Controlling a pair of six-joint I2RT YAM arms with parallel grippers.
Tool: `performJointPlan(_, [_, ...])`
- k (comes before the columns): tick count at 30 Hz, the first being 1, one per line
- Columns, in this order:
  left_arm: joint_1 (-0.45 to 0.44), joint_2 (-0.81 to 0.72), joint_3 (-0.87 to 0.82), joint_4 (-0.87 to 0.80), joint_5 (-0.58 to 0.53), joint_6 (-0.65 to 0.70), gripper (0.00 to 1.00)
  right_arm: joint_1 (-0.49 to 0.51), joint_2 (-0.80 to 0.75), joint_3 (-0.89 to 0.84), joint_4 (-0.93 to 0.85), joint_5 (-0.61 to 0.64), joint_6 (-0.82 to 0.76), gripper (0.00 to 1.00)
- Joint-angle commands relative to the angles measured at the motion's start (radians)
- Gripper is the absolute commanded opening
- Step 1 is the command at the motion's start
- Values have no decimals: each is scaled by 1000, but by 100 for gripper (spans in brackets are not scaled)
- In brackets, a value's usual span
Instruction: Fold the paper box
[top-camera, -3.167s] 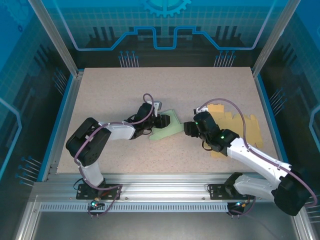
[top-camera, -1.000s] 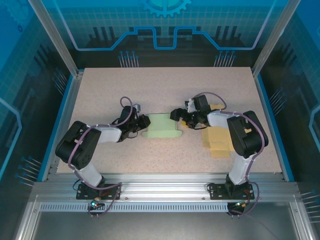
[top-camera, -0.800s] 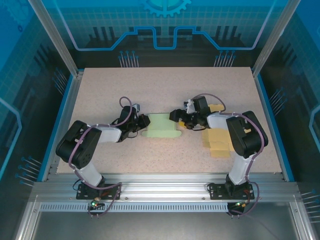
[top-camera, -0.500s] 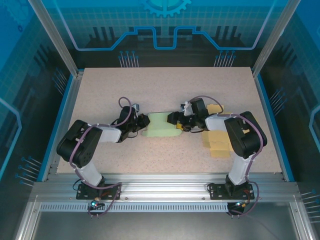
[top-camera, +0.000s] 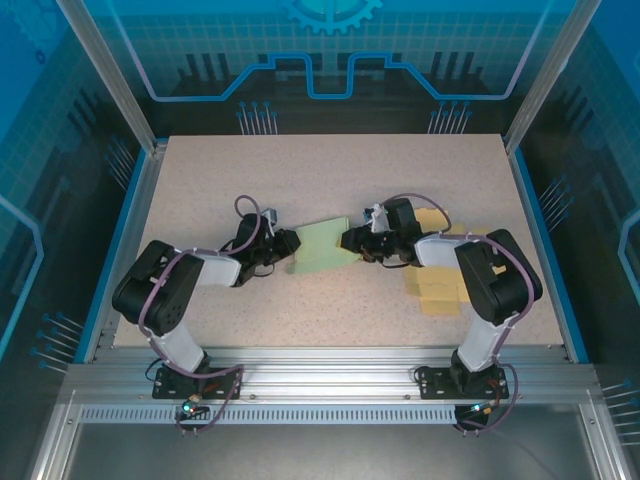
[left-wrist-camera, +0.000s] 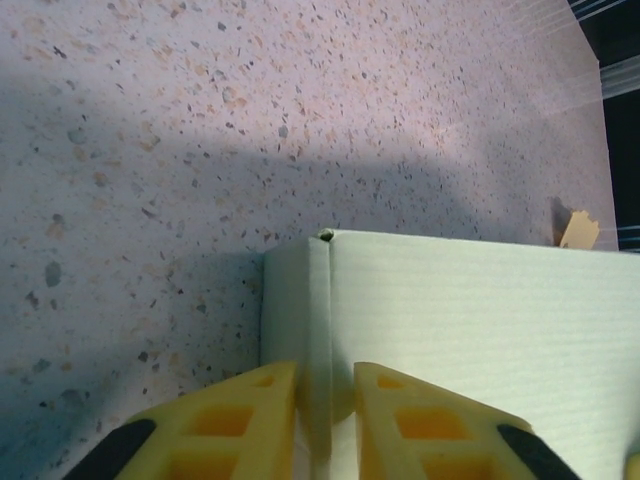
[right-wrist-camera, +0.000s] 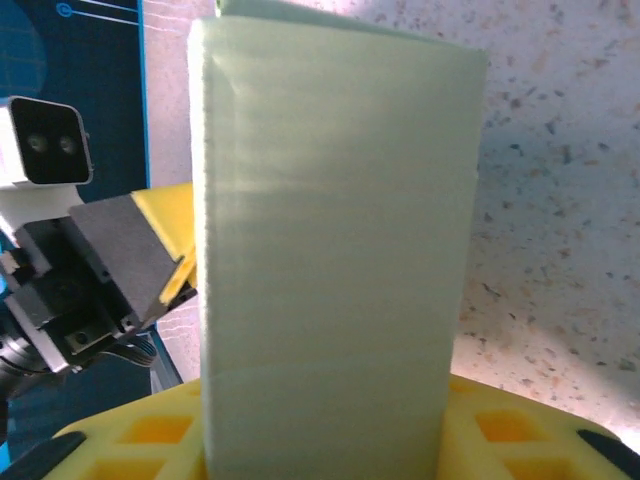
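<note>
A pale green paper box (top-camera: 320, 247) hangs between my two grippers at the table's middle, its top panel tilted. At its left end my left gripper (top-camera: 284, 246) is opening around it. In the left wrist view that gripper (left-wrist-camera: 325, 378) has a thin folded edge of the box (left-wrist-camera: 470, 330) between its yellow fingers (left-wrist-camera: 235, 420). My right gripper (top-camera: 351, 240) is closing on the box's right end. In the right wrist view the box (right-wrist-camera: 330, 200) spans the whole gap of that gripper (right-wrist-camera: 325, 405).
Flat tan cardboard pieces (top-camera: 436, 283) lie on the speckled table (top-camera: 250, 170) under and beside the right arm. A small tan scrap (left-wrist-camera: 578, 229) shows past the box. Blue rails edge the table left and right.
My right gripper moved left onto the box's right end and is closing on it. The box, between my grippers before, is still there, tilted. My left arm moved left too.
</note>
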Motion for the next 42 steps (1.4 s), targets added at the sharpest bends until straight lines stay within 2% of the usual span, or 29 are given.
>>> performJointPlan(1, [3, -41, -26, -64, 40, 19, 27, -4, -47, -17, 58, -60, 29, 41])
performJointPlan(7, [2, -176, -47, -53, 37, 116, 37, -23, -101, -14, -5, -66, 71, 39])
performJointPlan(12, [-38, -333, -117, 16, 15, 370, 40, -51, -165, -13, -99, -79, 95, 37])
performJointPlan(16, [-178, -492, -212, 111, -68, 685, 43, -81, -218, -20, -133, -105, 115, 36])
performJointPlan(19, [-331, -594, -276, 149, -168, 983, 58, -92, -260, -20, -177, -111, 112, 36])
performJointPlan(21, [-408, -634, -303, 162, -242, 1146, 63, -92, -290, -18, -205, -111, 108, 36])
performJointPlan(24, [-462, -640, -306, 139, -329, 1294, 79, -92, -332, -17, -233, -111, 108, 36])
performJointPlan(26, [-490, -619, -299, 123, -377, 1376, 83, -92, -359, -19, -248, -106, 108, 36])
performJointPlan(31, [-519, -520, -246, 118, -492, 1492, 86, -90, -420, -24, -290, -87, 99, 37])
performJointPlan(34, [-524, -458, -235, 240, -588, 1512, 85, -89, -447, -31, -314, -75, 89, 37])
performJointPlan(42, [-530, -360, -223, 478, -667, 1601, 85, -89, -466, -60, -306, -75, 101, 38])
